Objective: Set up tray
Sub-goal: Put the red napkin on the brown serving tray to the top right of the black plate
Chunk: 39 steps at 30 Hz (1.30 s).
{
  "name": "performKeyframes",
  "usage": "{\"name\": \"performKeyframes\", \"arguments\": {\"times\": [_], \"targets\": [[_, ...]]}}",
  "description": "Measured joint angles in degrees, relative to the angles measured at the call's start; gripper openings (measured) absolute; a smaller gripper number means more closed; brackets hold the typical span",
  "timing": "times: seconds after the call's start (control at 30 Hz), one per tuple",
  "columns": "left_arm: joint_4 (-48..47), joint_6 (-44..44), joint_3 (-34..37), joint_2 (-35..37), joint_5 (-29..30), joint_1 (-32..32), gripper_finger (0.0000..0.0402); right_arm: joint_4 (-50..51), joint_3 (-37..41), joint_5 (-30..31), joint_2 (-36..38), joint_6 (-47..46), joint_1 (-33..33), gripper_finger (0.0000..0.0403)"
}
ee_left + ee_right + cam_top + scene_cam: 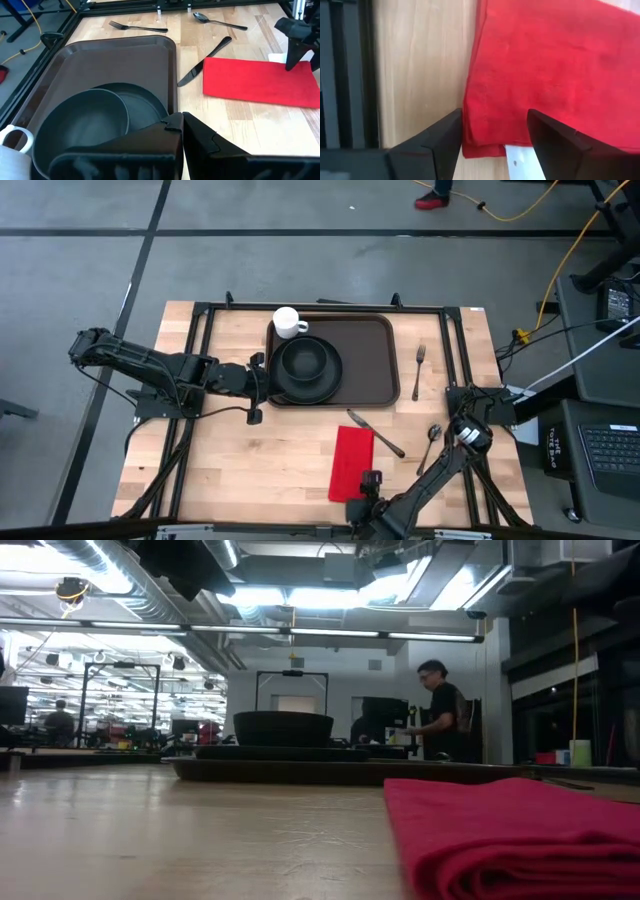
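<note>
The dark brown tray (pixel 365 360) lies at the table's far middle. On it are a round black plate (pixel 325 380) with a black bowl (pixel 300 358) and a white mug (pixel 290 322). My left gripper (pixel 258 377) is shut at the tray's left rim (pixel 172 75). A folded red napkin (pixel 350 462) lies flat on the wood near the front edge. My right gripper (pixel 492 145) is open, pointing down over the napkin's near right corner (pixel 480 140). One finger is over bare wood and the other over the cloth.
A knife (pixel 375 432) lies between the napkin and the tray. A fork (pixel 419 370) is right of the tray and a spoon (pixel 430 442) right of the knife. Black frame rails (pixel 190 360) run along the table's sides. A person (pixel 440 720) stands in the room behind.
</note>
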State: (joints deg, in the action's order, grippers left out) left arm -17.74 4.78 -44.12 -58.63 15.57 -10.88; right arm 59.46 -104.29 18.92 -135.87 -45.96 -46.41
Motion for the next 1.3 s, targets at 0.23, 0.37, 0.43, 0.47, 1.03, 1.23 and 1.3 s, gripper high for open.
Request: {"name": "performKeyframes", "arguments": {"times": [0.23, 0.37, 0.43, 0.47, 1.03, 1.23, 1.3], "targets": [[0.0, 0.0, 0.0, 0.0, 0.0, 0.0, 0.0006, -0.6, 0.0, -2.0, 0.0, 0.1, 1.1, 0.0156], [0.0, 0.0, 0.0, 0.0, 0.0, 0.0, 0.0007, -1.3, 0.0, -2.6, 0.0, -0.1, 1.4, 0.0094], [0.0, 0.0, 0.0, 0.0, 0.0, 0.0, 0.0007, -1.3, 0.0, -1.5, -0.3, -0.1, 1.4, 0.0061], [0.0, 0.0, 0.0, 0.0, 0.0, 0.0, 0.0007, -1.3, 0.0, -1.0, -0.4, -0.1, 1.4, 0.0046], [0.0, 0.0, 0.0, 0.0, -0.2, 0.0, 0.0008, 4.1, -4.9, 2.0, -1.7, -3.2, 1.2, 0.0021], [0.0, 0.0, 0.0, 0.0, -0.2, 0.0, 0.0004, 11.9, -10.0, 3.9, -2.5, -3.4, 1.4, 0.0021], [0.0, 0.0, 0.0, 0.0, -0.2, 0.0, 0.0004, 13.8, -11.8, 4.9, -2.3, -4.7, 1.5, 0.0021]]}}
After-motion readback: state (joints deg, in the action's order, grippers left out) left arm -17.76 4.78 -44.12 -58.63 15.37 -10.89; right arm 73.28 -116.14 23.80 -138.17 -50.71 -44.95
